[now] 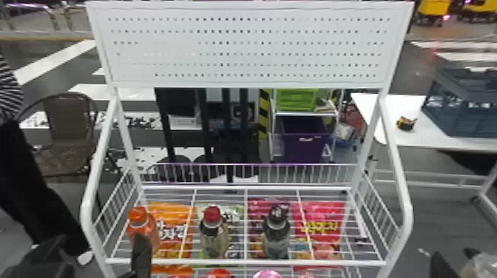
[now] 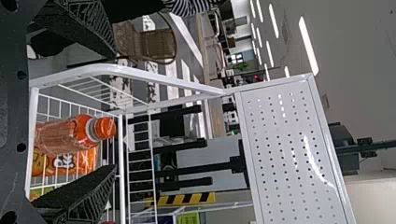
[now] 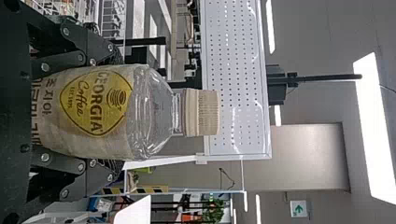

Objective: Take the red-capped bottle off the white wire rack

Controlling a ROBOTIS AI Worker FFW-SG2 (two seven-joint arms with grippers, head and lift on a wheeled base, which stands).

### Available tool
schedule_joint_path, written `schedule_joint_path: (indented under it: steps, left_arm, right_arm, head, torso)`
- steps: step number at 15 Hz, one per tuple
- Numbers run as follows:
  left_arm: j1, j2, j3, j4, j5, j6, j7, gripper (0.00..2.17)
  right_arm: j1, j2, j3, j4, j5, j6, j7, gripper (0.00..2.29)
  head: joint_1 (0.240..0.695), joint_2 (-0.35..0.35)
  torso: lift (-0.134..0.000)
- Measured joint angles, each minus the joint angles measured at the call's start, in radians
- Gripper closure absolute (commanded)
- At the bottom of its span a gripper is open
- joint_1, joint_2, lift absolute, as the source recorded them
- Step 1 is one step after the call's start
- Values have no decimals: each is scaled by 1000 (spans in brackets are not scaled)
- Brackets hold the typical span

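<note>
1. We see the red-capped bottle (image 1: 215, 242) standing on the white wire rack (image 1: 244, 262).
2. Left tool (image 2: 114, 111), fingers apart: moving sideways, we could topple the orange bottle (image 2: 63, 135).
3. Right tool (image 3: 116, 112): clamped on a beige-capped bottle (image 3: 95, 112).

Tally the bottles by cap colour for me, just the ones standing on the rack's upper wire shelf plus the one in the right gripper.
Orange-capped bottle: 1
Red-capped bottle: 1
Black-capped bottle: 1
Beige-capped bottle, held in the right gripper: 1
Total: 4
</note>
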Motion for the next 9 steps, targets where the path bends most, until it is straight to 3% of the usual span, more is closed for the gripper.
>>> schedule_joint_path:
  steps: [9]
  left_arm:
    - [-9, 1, 0, 2, -9, -1, 4, 46]
  right_arm:
    - [-2, 1, 0, -1, 0, 0, 0, 1376]
  head:
    - [499, 0]
  torso:
    - [0]
